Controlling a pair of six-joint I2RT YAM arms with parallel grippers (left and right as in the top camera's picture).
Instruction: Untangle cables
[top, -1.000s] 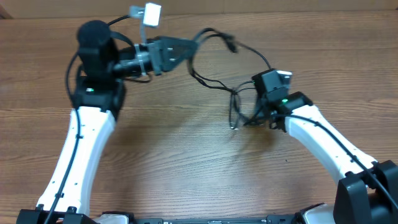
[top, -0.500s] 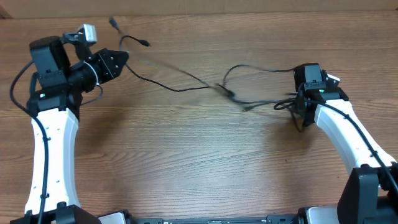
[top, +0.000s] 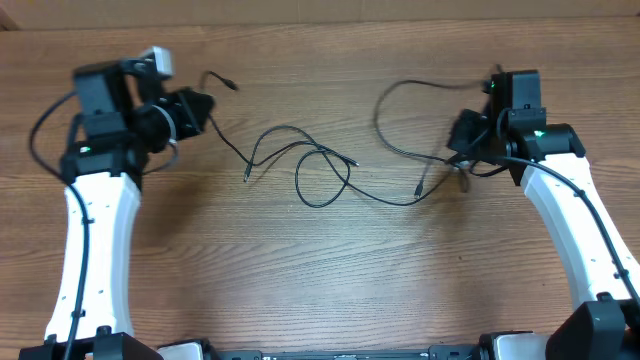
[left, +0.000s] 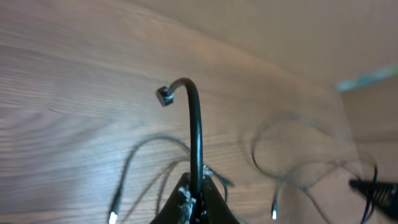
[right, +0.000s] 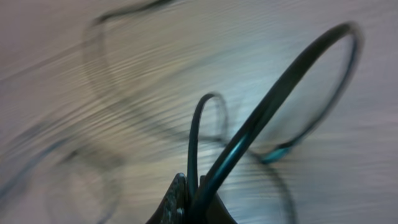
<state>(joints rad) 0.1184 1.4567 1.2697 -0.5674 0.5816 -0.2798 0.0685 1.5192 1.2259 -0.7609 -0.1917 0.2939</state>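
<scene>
On table (top: 320, 300), cables (top: 320, 150) run left-right; left claw (top: 205, 104), right claw (top: 459, 140) each pinch one, apparently

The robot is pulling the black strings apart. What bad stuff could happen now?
1. A loop lies in the middle. If the claws pull apart, it might tighten into a knot instead of opening.
2. The right claw pinches two strands together, so it may drag both and keep them tangled.
3. The left claw grips its cable near the plug. A hard tug could make it slip out.
</scene>
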